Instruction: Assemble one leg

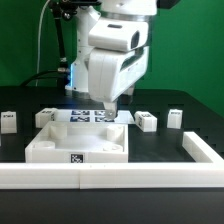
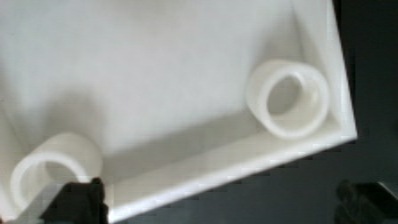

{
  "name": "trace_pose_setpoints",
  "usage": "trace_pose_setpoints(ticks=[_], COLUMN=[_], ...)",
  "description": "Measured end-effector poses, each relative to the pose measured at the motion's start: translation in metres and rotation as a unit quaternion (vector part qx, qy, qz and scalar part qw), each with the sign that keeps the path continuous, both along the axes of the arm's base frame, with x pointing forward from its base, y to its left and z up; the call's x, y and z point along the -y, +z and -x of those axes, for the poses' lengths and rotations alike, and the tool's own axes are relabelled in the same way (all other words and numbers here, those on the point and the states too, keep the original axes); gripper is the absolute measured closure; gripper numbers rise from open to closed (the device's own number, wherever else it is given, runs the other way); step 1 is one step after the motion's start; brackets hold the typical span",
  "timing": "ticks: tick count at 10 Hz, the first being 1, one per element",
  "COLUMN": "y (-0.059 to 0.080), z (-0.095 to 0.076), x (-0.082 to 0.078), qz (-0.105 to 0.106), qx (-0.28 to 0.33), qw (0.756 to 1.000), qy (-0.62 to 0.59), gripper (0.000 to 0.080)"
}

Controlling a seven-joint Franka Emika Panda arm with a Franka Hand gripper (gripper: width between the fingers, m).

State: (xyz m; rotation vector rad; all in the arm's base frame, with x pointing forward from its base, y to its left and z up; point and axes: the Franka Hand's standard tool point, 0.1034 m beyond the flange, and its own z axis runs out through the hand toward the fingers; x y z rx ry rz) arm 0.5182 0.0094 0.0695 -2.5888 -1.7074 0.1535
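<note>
My gripper (image 1: 110, 106) hangs low over the far right corner of the large white square panel (image 1: 78, 142). In the wrist view the gripper (image 2: 219, 205) is open and empty. One dark fingertip (image 2: 75, 200) is in front of the panel (image 2: 160, 70) and the other is over the black table past its rim. Two round corner holes (image 2: 294, 95) show in the panel. Small white tagged legs lie on the table: one at the exterior view's far left (image 1: 8, 121), one by the panel's far left corner (image 1: 45, 117), two to the right (image 1: 146, 121) (image 1: 175, 118).
The marker board (image 1: 88, 116) lies flat behind the panel, partly hidden by the arm. A low white wall (image 1: 100, 176) runs along the table's front and turns back on the exterior view's right (image 1: 202, 150). Green backdrop behind.
</note>
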Motion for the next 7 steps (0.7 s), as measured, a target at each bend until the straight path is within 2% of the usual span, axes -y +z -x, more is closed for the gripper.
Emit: trace_pose_setpoints(ticks=[2, 6, 7], y=[-0.007, -0.008, -0.011], z=[0.005, 0.005, 0.009], x=[0.019, 0.019, 0.022], qz=[-0.008, -0.008, -0.013], qx=[0.002, 0.002, 0.023], qw=[0.999, 0.999, 0.996], qy=[0.044, 0.041, 0.081], gripper=[0.0149, 0.0149, 0.0149])
